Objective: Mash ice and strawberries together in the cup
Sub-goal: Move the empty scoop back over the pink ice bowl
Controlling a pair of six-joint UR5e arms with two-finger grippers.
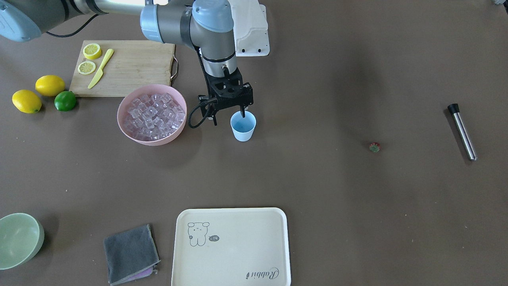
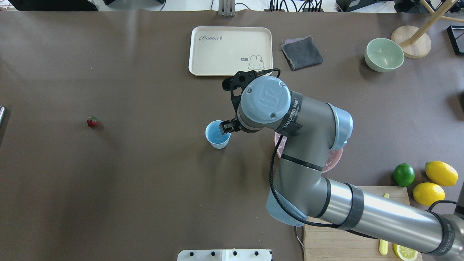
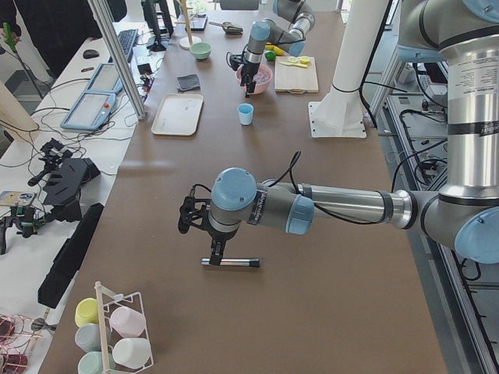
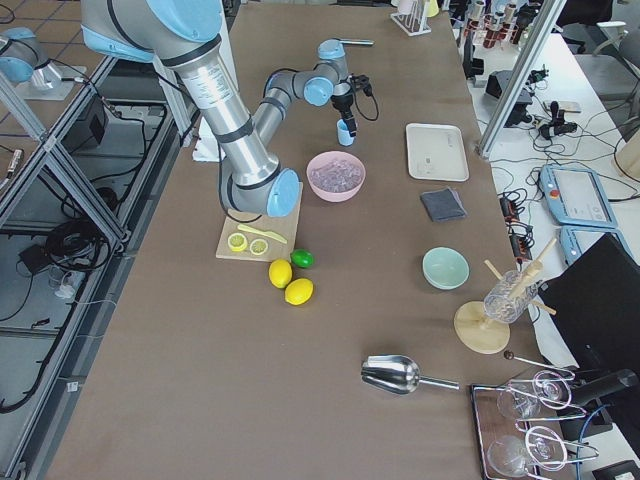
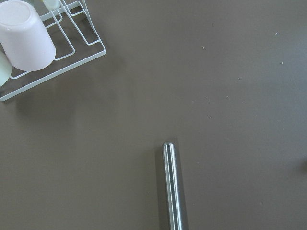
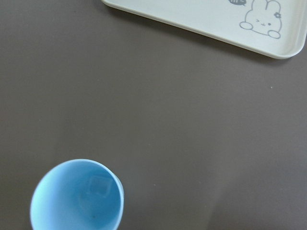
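The pale-blue cup [image 1: 243, 126] stands upright mid-table, just beside the pink bowl [image 1: 131, 133] heaped with ice [image 1: 152, 113]. My right gripper [image 1: 229, 118] hangs over the cup's rim, open, both fingers above it. In the right wrist view one clear ice cube [image 6: 100, 184] lies at the bottom of the cup [image 6: 76, 196]. The strawberry [image 1: 374, 147] lies alone on the table far from the cup, also in the overhead view [image 2: 92, 121]. My left gripper [image 3: 210, 248] hovers over a metal muddler [image 3: 231, 262]; I cannot tell its state.
A cutting board [image 1: 131, 67] with lemon halves and a yellow knife lies behind the bowl, with whole lemons [image 1: 49, 85] and a lime [image 1: 65, 100] beside it. A cream tray [image 1: 232, 246], grey cloth [image 1: 130, 253] and pale-green bowl [image 1: 18, 238] line the operators' edge. A rack of cups [image 5: 29, 43] stands near the muddler [image 5: 173, 187].
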